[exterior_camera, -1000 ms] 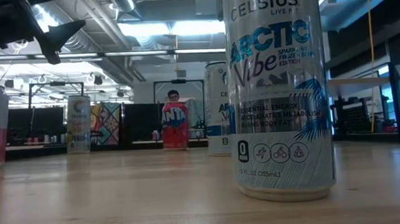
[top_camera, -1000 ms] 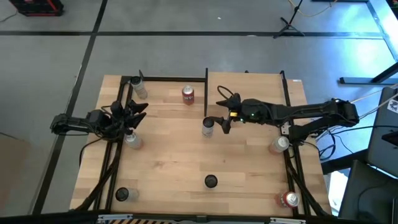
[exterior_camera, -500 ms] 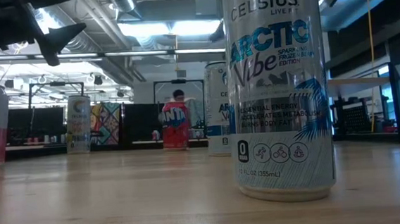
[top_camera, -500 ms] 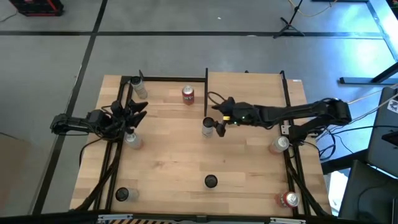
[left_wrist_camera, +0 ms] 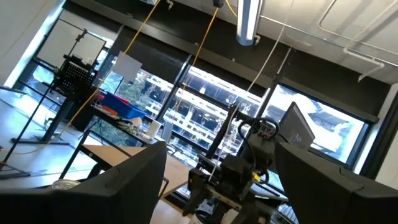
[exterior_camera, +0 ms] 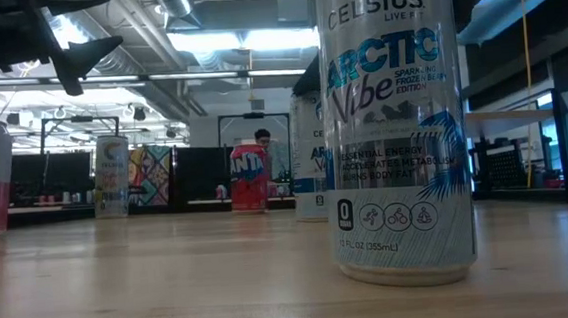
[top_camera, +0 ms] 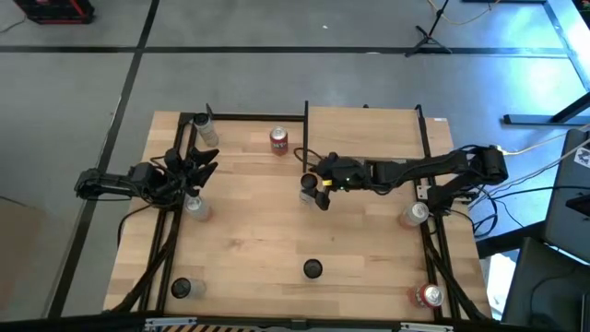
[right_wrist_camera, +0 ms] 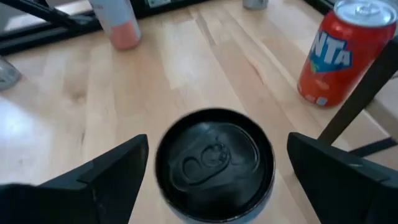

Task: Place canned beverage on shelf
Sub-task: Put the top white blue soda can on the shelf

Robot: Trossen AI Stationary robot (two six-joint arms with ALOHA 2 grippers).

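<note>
The canned beverage, a silver can with a black top [right_wrist_camera: 214, 165], stands upright on the tabletop near the middle [top_camera: 307, 187]. My right gripper [right_wrist_camera: 217, 149] is open above and around it, one finger on either side, with a gap showing on both sides. In the high view this gripper [top_camera: 315, 190] reaches in from the right. The shelf [top_camera: 378, 129], a light-wood board on black posts, is at the far right. My left gripper [top_camera: 198, 166] waits open at the table's left, tipped upward.
A red Fanta can [top_camera: 278, 140] stands just beyond the gripper, near a black post. More cans stand at the far left [top_camera: 205, 132], left [top_camera: 195, 207], near left [top_camera: 182, 288], near middle [top_camera: 312, 268], right [top_camera: 414, 214] and near right [top_camera: 429, 295].
My right gripper has gone toward the table's left and down toward the black-topped can, staying open; its fingers now stand on either side of the can. The can has not moved.
</note>
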